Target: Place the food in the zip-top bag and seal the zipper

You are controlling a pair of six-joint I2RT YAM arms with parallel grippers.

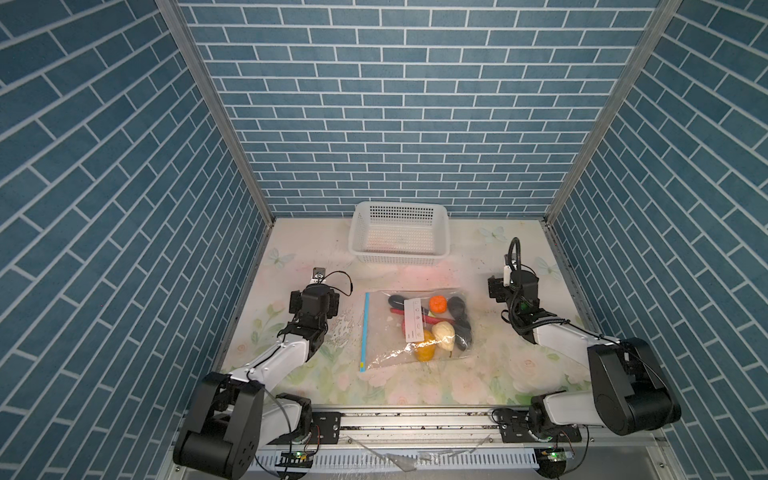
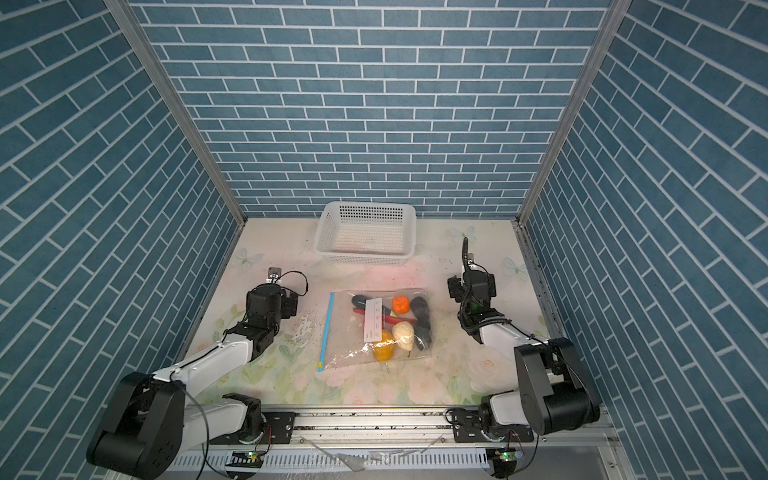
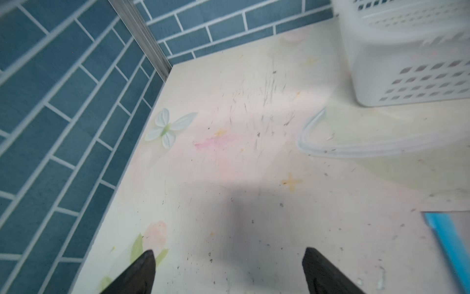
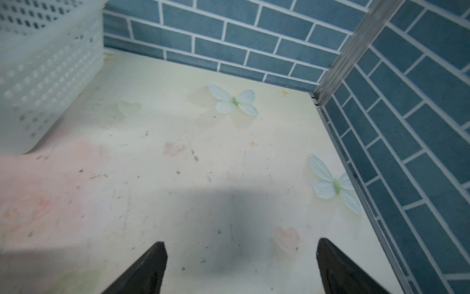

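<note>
We see the left gripper [image 3: 229, 250] left of the zip-top bag [image 1: 384, 332], fingers spread wide on nothing, the food [image 1: 437, 304] inside the bag with the zipper [image 1: 365, 328] along its left edge, and the right gripper [image 4: 241, 241] right of it, equally wide and empty.

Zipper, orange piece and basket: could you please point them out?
zipper [image 1: 365, 332], a top view, middle of the blue strip.
orange piece [image 1: 437, 304], a top view, its centre.
basket [image 1: 399, 258], a top view, front wall.
</note>
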